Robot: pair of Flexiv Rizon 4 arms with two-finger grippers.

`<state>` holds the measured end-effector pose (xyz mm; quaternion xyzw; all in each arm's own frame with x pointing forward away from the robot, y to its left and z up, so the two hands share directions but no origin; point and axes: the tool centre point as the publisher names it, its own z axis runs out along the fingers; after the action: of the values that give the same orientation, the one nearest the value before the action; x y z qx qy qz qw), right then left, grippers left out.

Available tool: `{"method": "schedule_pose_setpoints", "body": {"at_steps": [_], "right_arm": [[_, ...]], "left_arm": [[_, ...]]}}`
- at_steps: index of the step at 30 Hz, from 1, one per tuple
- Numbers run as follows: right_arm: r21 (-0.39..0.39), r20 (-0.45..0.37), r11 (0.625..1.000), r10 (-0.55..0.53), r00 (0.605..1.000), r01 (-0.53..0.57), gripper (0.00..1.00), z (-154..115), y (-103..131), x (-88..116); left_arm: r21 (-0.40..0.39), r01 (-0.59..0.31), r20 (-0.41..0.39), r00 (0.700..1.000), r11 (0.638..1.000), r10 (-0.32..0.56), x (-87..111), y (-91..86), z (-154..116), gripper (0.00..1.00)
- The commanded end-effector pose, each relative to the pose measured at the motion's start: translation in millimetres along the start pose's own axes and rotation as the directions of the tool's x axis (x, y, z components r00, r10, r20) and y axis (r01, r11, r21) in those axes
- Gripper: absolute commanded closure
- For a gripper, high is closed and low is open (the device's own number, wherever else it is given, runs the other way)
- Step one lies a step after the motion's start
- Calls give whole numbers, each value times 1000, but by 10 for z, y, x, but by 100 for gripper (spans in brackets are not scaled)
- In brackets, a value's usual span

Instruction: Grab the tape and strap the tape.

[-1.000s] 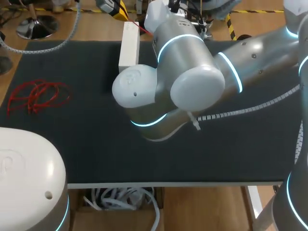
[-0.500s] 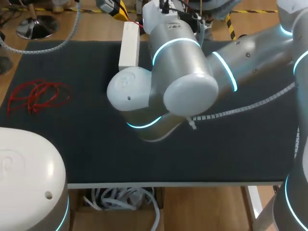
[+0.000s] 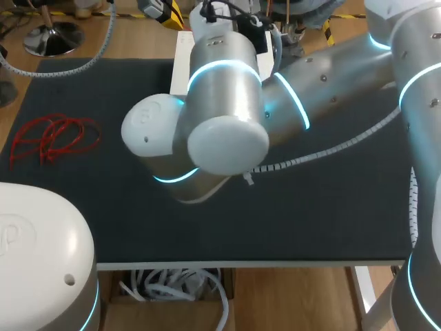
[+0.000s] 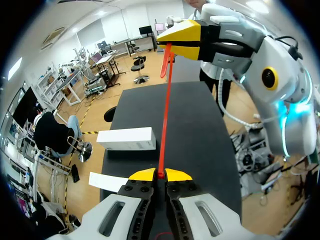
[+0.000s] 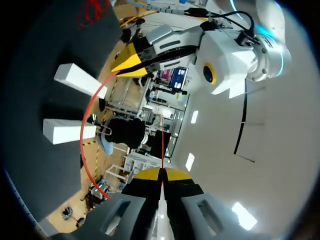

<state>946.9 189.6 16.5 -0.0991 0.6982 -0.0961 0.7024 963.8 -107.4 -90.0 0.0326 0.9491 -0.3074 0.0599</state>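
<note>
Red marks the job. In the left wrist view, the left gripper (image 4: 160,174) has its yellow tips pinched together on a tape strand (image 4: 165,115). The strand runs straight out above the black table (image 4: 200,130) to the right gripper (image 4: 165,42), whose tips are clamped on the far end. The right wrist view agrees: its own fingers press together on the thin red line, with the left gripper ahead of it.

From the head view, the left arm (image 3: 41,255) sits nearest, at the table's front corner. The right arm (image 3: 220,103) bulks over the middle and hides the right gripper. Beyond it to the left, a tape heap (image 3: 55,138) lies loose on the mat, well apart from the arms. A white box (image 3: 180,52) peeks out at the far edge.

Over the last second the right arm has swung steadily toward the left side. It now covers most of the box, while the heap has not stirred. With both ends already held, the grabbing looks done. The swing is probably the start of the strapping, carrying one end round. Tension on the strand is the thing to watch.
</note>
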Motion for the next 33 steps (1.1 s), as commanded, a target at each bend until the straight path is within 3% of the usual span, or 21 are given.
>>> {"method": "schedule_pose_setpoints", "body": {"at_steps": [1,5,9,17,24,33], "right_arm": [[3,-1,997,-71,997,71,100,19,1,-18],[10,6,991,-133,991,133,100,39,-13,-24],[-25,-7,964,-264,964,264,100,48,27,-6],[-32,-24,906,-424,906,423,100,33,75,34],[-48,-36,910,-414,910,412,100,32,137,95],[-80,-39,904,-424,905,420,100,57,388,211]], "left_arm": [[-3,0,-3,1000,1000,0,-12,-5,0,100],[-3,0,-3,1000,1000,0,-12,-5,0,100],[-3,0,-3,1000,1000,0,-12,-5,0,100],[-3,0,-3,1000,1000,0,-12,-5,0,100],[-3,0,-3,1000,1000,0,-12,-5,0,100],[-3,0,-3,1000,1000,0,-12,-5,0,100]]}}
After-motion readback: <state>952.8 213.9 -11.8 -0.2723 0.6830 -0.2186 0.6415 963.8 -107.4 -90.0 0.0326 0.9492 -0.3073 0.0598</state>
